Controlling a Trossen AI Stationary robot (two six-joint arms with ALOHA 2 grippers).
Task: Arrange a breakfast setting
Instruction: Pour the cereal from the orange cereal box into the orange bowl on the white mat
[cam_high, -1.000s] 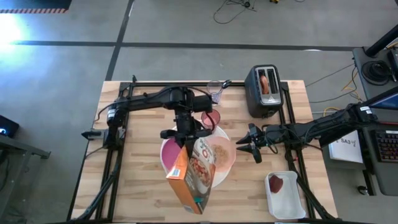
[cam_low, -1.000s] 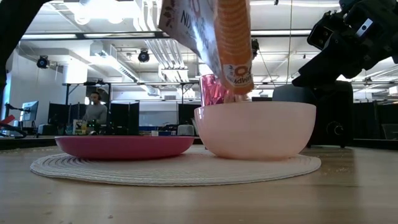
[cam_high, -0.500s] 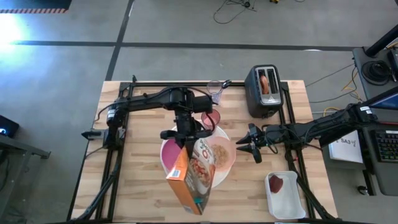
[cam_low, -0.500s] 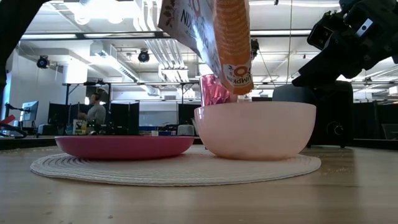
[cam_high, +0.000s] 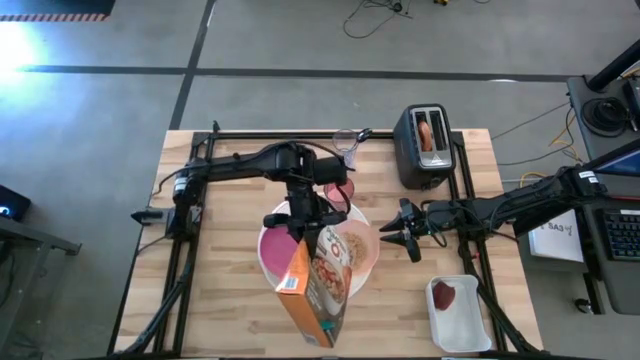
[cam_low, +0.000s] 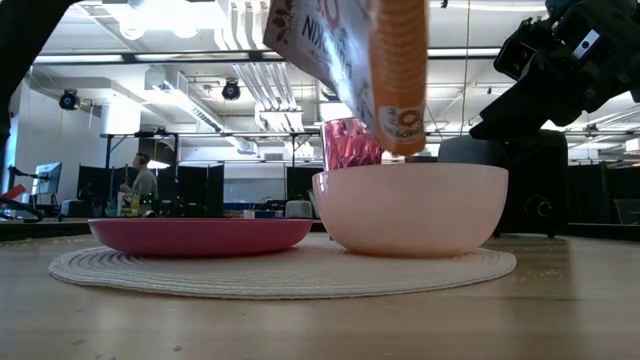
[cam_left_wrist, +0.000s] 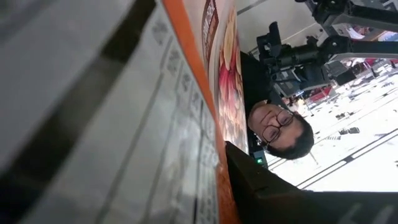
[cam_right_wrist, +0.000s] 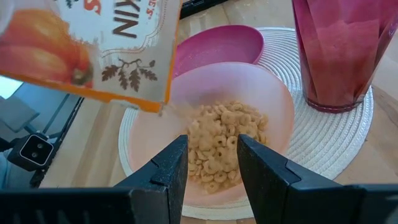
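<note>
My left gripper (cam_high: 302, 228) is shut on an orange cereal box (cam_high: 315, 290), which is tilted with its low end (cam_low: 398, 125) over the translucent peach bowl (cam_high: 356, 246). The bowl holds cereal rings (cam_right_wrist: 224, 146). It stands next to the magenta plate (cam_high: 272, 256) on a white round woven mat (cam_low: 280, 270). The pink tumbler (cam_high: 338, 190) stands at the mat's far side. My right gripper (cam_high: 404, 236) is open and empty, just right of the bowl. The clear glass (cam_high: 346, 146) stands farther back. The spoon is out of view. My left gripper holds the cereal box lifted clear above the mat. One finger (cam_left_wrist: 280, 193) lies flat against the box's printed side panel (cam_left_wrist: 180, 143). The box slants, its low end over the bowl and its other end raised toward the table's near edge. The box hides the rest of the hold.
A dark toaster (cam_high: 425, 150) with a bagel half (cam_high: 428, 132) in its slot stands at the far right. A white tray (cam_high: 460, 325) with a dark-red fruit (cam_high: 442, 295) lies near the right front. A person (cam_left_wrist: 280, 130) shows beyond the table.
My left gripper has gone a little toward the table's right edge with the cereal box. The box's low end now hangs farther right over the bowl and stays tilted. My right gripper has kept still.
</note>
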